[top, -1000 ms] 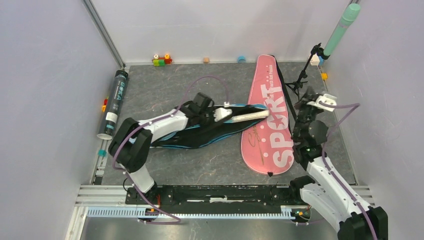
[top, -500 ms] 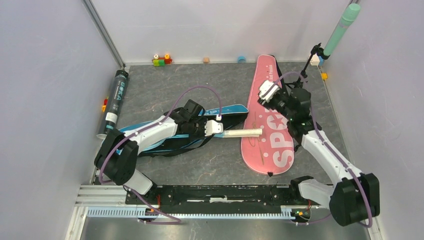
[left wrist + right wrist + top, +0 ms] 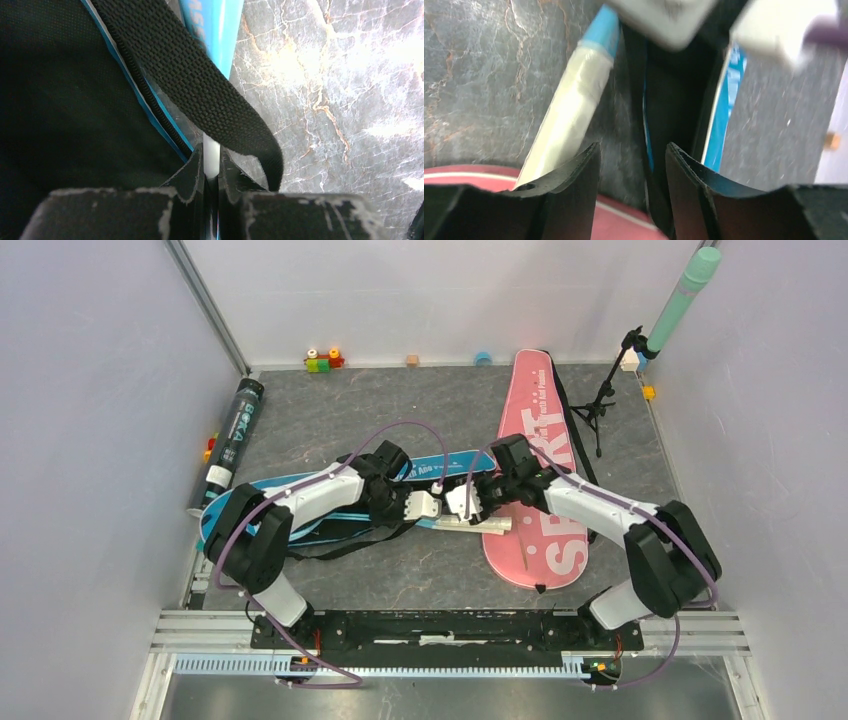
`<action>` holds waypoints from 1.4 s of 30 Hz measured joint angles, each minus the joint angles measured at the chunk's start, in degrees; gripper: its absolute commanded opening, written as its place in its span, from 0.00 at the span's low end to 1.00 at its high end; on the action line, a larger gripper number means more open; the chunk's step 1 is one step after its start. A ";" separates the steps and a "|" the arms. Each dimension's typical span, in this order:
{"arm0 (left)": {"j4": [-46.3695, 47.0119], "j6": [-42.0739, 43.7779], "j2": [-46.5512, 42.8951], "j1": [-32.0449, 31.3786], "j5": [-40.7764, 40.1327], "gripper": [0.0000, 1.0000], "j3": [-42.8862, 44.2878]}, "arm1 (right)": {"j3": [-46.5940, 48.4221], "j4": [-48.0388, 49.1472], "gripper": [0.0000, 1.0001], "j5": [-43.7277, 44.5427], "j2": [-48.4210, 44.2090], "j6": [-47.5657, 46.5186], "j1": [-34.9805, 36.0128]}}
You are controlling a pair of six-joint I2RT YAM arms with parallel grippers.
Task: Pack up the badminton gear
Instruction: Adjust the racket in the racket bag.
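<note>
Your blue racket bag (image 3: 462, 461) lies flat across the middle of the table (image 3: 420, 570), and a racket (image 3: 478, 523) sits partly inside it. Only the white handle shows, poking out of the opened bag near its right end onto the table, with its butt reaching over the near-left edge of the pink racket bag (image 3: 545, 440). Your left fingers (image 3: 427, 506) are at that opening, pinched almost closed on the racket's thin pale shaft. The left wrist view shows this grip, with the bag's black strap (image 3: 200, 85) looped over it and the dark lining beside the zip. Your right fingers (image 3: 464, 502) hang just beside them, spread apart and holding nothing, the handle lying outside their gap. The pink racket bag rests lengthwise toward the back wall, partly beneath your right arm; you cannot tell whether it is zipped or what it holds. The dark tube (image 3: 232, 440) lies along the left wall, its contents hidden. The racket's head is out of sight inside the blue racket bag, and the right wrist view is blurred along its top.
</note>
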 measured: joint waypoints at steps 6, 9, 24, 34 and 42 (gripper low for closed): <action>-2.80 2.54 0.98 0.11 -1.27 0.02 1.11 | 5.60 -4.15 0.55 3.41 3.17 -12.48 5.75; -5.29 4.33 1.01 0.15 -1.25 0.02 1.11 | 9.01 -7.56 0.55 4.50 5.97 -18.45 7.26; -10.40 6.91 3.78 0.83 -1.70 0.02 1.81 | 0.66 2.43 0.53 5.66 9.33 -26.64 9.07; -12.22 7.91 4.33 0.85 -1.70 0.02 2.19 | -4.94 21.03 0.49 1.81 11.30 -23.06 10.21; -11.98 7.91 4.33 1.44 -2.03 0.02 2.34 | -4.31 30.29 0.00 1.49 17.44 -18.95 10.29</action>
